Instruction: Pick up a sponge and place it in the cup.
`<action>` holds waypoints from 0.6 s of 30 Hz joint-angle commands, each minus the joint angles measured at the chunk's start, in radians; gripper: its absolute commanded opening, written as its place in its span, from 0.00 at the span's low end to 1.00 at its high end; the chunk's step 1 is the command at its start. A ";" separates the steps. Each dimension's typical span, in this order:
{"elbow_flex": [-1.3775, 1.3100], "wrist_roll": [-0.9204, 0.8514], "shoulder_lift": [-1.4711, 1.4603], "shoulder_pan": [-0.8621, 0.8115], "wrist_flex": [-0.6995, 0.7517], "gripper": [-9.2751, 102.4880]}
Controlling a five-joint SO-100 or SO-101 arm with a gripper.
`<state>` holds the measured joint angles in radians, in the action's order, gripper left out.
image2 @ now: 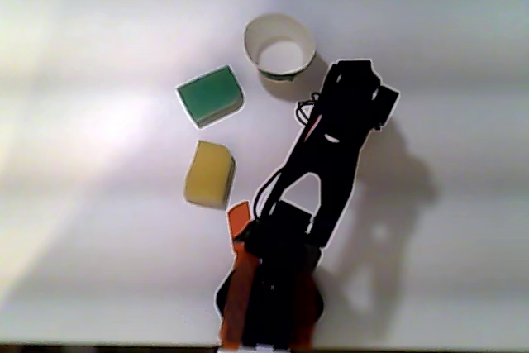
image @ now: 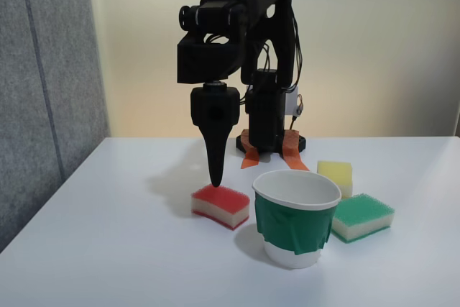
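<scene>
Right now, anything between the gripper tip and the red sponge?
Nothing. In the fixed view the gripper hangs just above the red sponge, jaws apparently shut, with bare air between.

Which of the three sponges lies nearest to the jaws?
The red-topped sponge, directly under the gripper tip. The green-topped sponge and yellow sponge lie beyond the cup.

Soft, even light fills the fixed view, with faint shadows on the white table [image: 108, 249]. The other view is overexposed and slightly blurred; the black robot arm [image2: 331, 146] reads as silhouette, shadow falling rightward.
</scene>
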<state>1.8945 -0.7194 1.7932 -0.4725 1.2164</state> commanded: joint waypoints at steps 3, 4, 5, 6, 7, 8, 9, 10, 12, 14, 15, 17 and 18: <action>0.015 0.003 0.037 0.005 -0.043 0.27; 0.020 0.003 0.034 0.011 -0.057 0.30; 0.021 0.003 0.029 0.015 -0.064 0.31; 0.021 0.006 0.026 0.018 -0.071 0.32; 0.021 0.005 0.023 0.021 -0.077 0.34; 0.021 0.005 0.021 0.025 -0.086 0.36; 0.025 0.008 0.018 0.028 -0.094 0.37; 0.026 0.015 0.015 0.032 -0.100 0.38; 0.029 0.026 0.005 0.044 -0.114 0.39; 0.035 0.049 -0.008 0.058 -0.124 0.40; 0.040 0.057 -0.014 0.063 -0.133 0.40; 0.052 0.080 -0.023 0.072 -0.155 0.41; 0.057 0.087 -0.028 0.075 -0.166 0.41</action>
<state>1.9436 -0.6381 1.7533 -0.3881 1.0600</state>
